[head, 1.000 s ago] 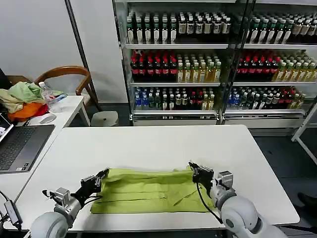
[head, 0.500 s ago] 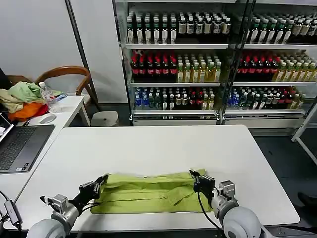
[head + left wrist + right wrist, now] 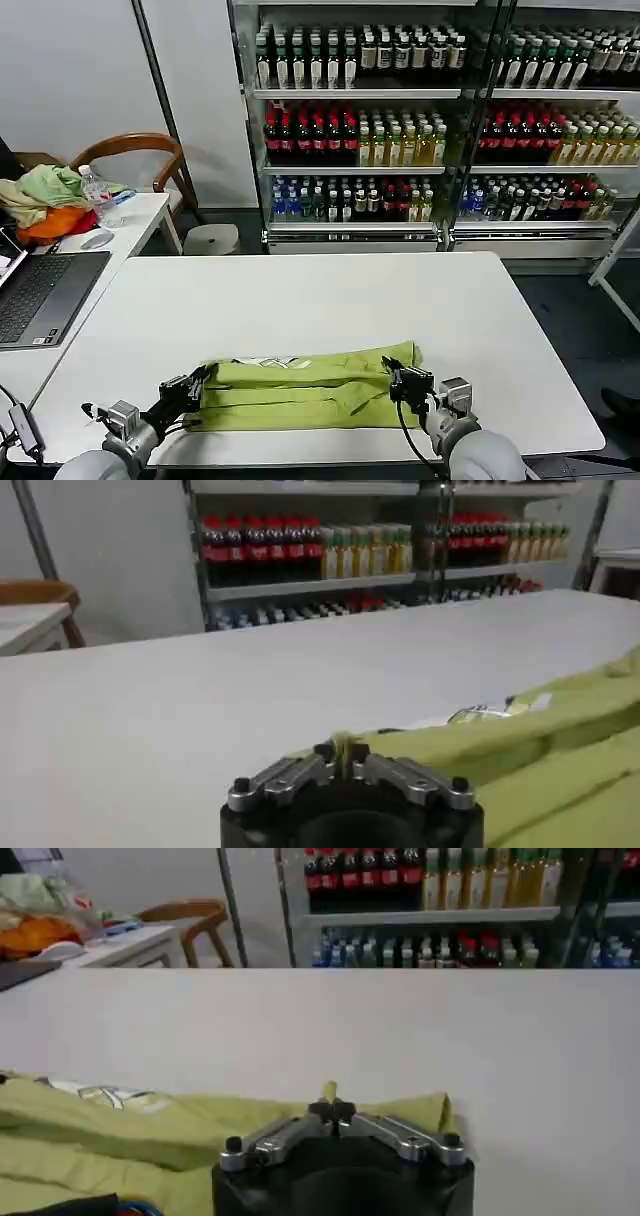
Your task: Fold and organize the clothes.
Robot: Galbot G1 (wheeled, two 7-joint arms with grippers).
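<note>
The lime T-shirt lies folded into a long band near the front edge of the white table, with a strip of its white print showing along the far fold. My left gripper is shut on the shirt's left end, and a pinch of lime cloth stands between its fingertips. At the right end my right gripper is shut on the shirt too, a tip of cloth sticking up from its shut fingers. The shirt's right corner lies just beyond that gripper.
A side desk at the left holds a laptop, a water bottle and a heap of pale green and orange cloth. A wooden chair and shelves of drink bottles stand behind. The far half of the table is bare.
Both grippers have drawn back toward the table's front edge with the shirt's far edge in them. That fold narrowed the shirt and turned up the white print.
</note>
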